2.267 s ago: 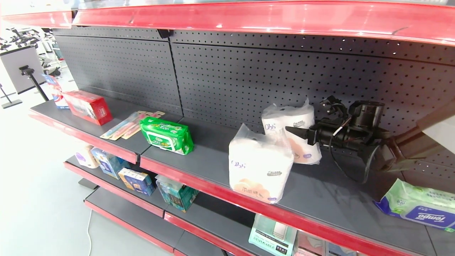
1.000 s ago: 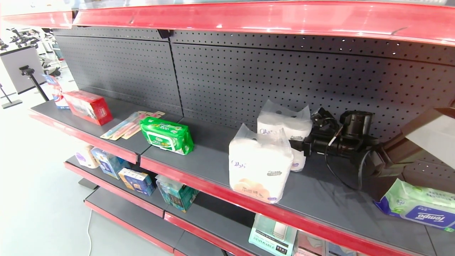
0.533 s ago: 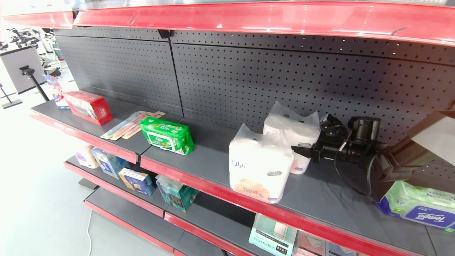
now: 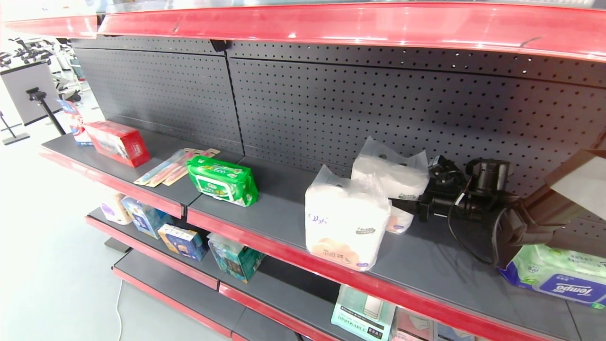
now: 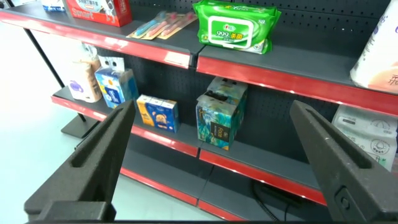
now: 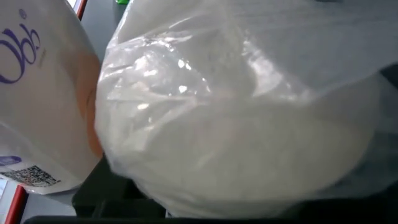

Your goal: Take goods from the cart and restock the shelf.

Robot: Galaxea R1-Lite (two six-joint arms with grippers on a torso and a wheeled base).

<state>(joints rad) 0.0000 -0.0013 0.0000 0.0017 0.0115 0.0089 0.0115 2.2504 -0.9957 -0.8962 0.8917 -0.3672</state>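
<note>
On the middle shelf (image 4: 279, 208) a white toilet paper pack (image 4: 345, 222) stands upright near the front edge. Behind it a second toilet paper pack (image 4: 390, 175) leans tilted, its plastic top crumpled, touching the front pack. My right gripper (image 4: 407, 206) comes in from the right and is shut on this rear pack low down. Up close, the rear pack (image 6: 249, 124) sits beside the front pack (image 6: 37, 93). My left gripper (image 5: 211, 109) hangs open with nothing in it, lower down in front of the lower shelves.
A green wipes pack (image 4: 222, 180), toothbrushes (image 4: 173, 166) and a red box (image 4: 116, 142) lie further left on the shelf. Another wipes pack (image 4: 558, 272) lies at the right. Small boxes (image 5: 217, 112) stand on the lower shelf. Bare shelf lies between the green pack and the toilet paper.
My right gripper has lowered the rear toilet paper pack from upright in the air down behind the front pack, where it tipped over, then drifted slightly right.
</note>
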